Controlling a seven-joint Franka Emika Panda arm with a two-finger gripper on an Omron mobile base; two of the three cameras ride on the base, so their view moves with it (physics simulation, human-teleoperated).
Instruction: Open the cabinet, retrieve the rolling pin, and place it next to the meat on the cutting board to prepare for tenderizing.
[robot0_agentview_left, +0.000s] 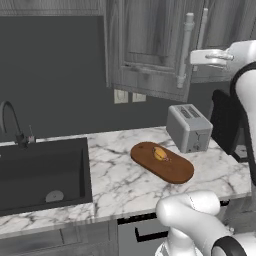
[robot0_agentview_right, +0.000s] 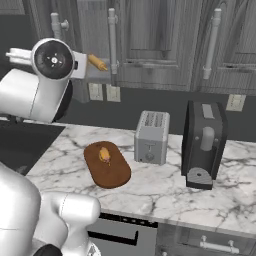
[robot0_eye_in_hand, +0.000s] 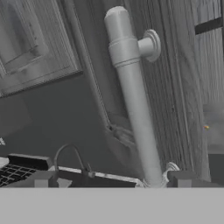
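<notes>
The grey wood-grain cabinet (robot0_agentview_left: 145, 45) has one door swung partly out. In the gap lies the tan rolling pin (robot0_agentview_right: 97, 62) on the shelf. My gripper (robot0_agentview_left: 196, 57) is up at that door's pale bar handle (robot0_eye_in_hand: 133, 96). In the hand view the gripper (robot0_eye_in_hand: 111, 178) is open, its fingertips (robot0_eye_in_hand: 41, 179) wide apart on either side of the handle's lower end. Down on the counter, the reddish-brown cutting board (robot0_agentview_left: 167, 167) (robot0_agentview_right: 112, 172) carries the small yellow-orange meat (robot0_agentview_left: 160, 153) (robot0_agentview_right: 104, 155).
A silver toaster (robot0_agentview_left: 189, 127) (robot0_agentview_right: 151, 137) stands just behind the board, with a dark coffee machine (robot0_agentview_right: 204, 145) to its right. A black sink (robot0_agentview_left: 42, 172) with a faucet (robot0_agentview_left: 12, 122) takes up the counter's left. Marble counter (robot0_agentview_right: 165, 187) lies bare around the board.
</notes>
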